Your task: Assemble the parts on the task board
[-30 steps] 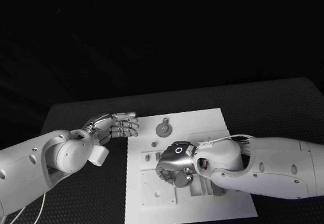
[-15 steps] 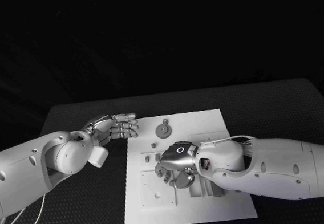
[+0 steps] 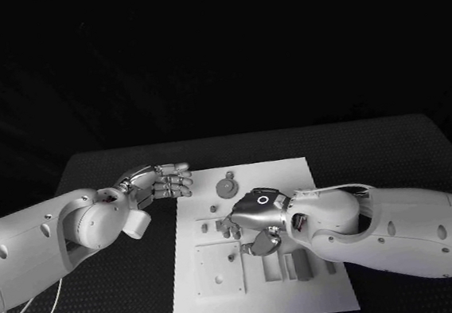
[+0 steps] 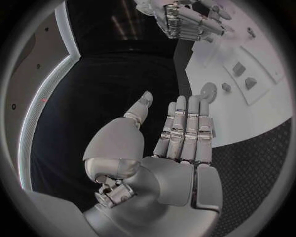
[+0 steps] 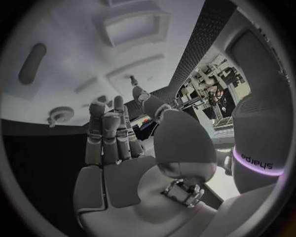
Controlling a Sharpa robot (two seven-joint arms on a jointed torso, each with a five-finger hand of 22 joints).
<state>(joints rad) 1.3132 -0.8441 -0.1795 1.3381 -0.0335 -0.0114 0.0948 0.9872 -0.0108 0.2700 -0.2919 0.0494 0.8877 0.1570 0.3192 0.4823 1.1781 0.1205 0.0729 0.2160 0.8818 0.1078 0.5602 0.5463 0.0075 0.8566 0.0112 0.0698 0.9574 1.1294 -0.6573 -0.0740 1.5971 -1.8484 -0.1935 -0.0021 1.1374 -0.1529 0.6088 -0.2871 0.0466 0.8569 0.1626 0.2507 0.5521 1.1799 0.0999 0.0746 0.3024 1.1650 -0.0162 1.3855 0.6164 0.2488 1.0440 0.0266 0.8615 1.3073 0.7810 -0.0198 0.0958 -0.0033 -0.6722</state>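
Two hands, both empty, left fingers extended, right fingers curled: your right hand (image 3: 257,218) hovers over the task board (image 3: 287,175), a round toothed part (image 3: 226,185) just beyond its fingertips; your left hand (image 3: 158,180) waits beside the board's edge. Next you likely need a grasp on a part.

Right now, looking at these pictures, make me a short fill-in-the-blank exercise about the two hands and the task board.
1. The task board lies on a ____ table.
2. The ____ hand hovers over the board's middle.
3. The left hand is beside the board's far ____ corner, holding nothing.
4. The round, toothed part on the board is a ____.

Missing words: black; right; left; gear
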